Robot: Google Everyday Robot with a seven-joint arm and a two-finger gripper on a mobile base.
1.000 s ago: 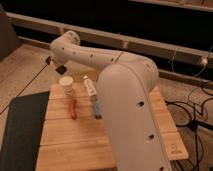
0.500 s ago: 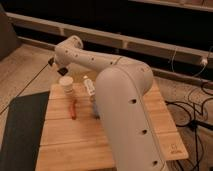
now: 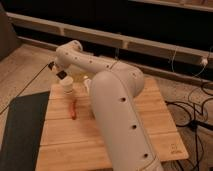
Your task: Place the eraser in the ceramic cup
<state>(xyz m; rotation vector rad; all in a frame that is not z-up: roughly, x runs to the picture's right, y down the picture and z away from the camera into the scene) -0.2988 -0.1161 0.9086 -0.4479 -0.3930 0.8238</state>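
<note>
Above the ceramic cup [image 3: 66, 89], claw [image 3: 59, 71] clamped on eraser [image 3: 61, 75], red pen [image 3: 73, 110] lying near.

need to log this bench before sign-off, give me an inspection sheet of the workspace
surface: wooden table, dark mat along its left side
job's things: eraser looks held, just above the cup; cup upright, far left of table
clutter: red pen lying near the cup; white tube partly behind the arm
grippers: gripper shut on the eraser, over the cup
cables: cables on the floor at right
surroundings: speckled floor, dark ledge behind
</note>
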